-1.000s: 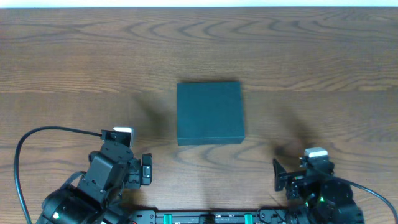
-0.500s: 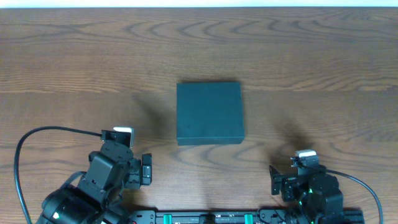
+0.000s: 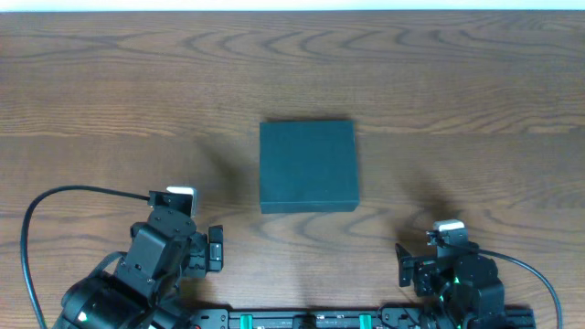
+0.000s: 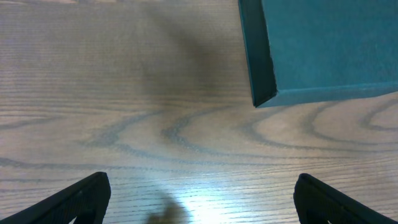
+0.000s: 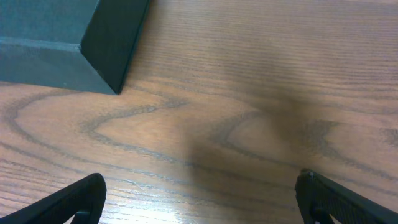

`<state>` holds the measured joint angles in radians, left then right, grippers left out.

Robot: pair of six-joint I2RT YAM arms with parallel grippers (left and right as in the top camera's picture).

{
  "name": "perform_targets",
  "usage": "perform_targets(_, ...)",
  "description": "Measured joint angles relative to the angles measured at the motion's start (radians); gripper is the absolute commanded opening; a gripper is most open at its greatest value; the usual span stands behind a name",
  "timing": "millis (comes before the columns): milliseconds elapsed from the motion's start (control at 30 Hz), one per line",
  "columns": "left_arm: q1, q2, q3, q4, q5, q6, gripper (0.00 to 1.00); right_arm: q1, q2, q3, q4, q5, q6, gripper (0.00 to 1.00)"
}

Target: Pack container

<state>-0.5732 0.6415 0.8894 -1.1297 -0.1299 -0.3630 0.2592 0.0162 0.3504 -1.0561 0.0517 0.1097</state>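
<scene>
Left gripper (image 4: 202, 196) and right gripper (image 5: 199, 196): jaws wide apart, empty, at near edge of table (image 3: 475, 82). Container (image 3: 307, 166) sits centre, lid down, no loose items visible; packing probably finished, contents unseen

Closed teal container (image 3: 307, 166) lies flat mid-desk (image 3: 110, 91). Left end effector (image 3: 187, 228) sits front-left and right end effector (image 3: 445, 256) front-right, both spread wide, empty, well apart from container. Black cable (image 3: 55, 196) loops beside left arm.
</scene>
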Motion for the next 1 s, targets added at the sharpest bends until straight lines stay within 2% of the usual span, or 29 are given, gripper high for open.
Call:
perform_targets(400, 0.000, -0.003, -0.005, 0.021, -0.039, 0.007, 0.95, 0.000, 0.000, 0.000, 0.000, 0.000, 0.000, 0.99)
perform_targets(467, 0.008, -0.018, -0.043, 0.091, -0.057, 0.025, 0.95, 0.000, 0.000, 0.000, 0.001, 0.000, 0.000, 0.99)
perform_targets(567, 0.056, -0.068, -0.183, 0.277, -0.052, 0.075, 0.95, 0.000, -0.001, 0.000, 0.001, 0.000, 0.000, 0.99)
perform_targets(700, 0.150, -0.147, -0.349, 0.396, 0.026, 0.156, 0.95, 0.000, -0.002, 0.000, 0.001, 0.000, 0.000, 0.99)
perform_targets(833, 0.242, -0.248, -0.436, 0.366, 0.111, 0.212, 0.95, 0.000, -0.002, 0.000, 0.001, -0.001, 0.000, 0.99)
perform_targets(1000, 0.288, -0.370, -0.458, 0.272, 0.150, 0.235, 0.95, 0.000, -0.003, 0.000, 0.001, -0.001, 0.000, 0.99)
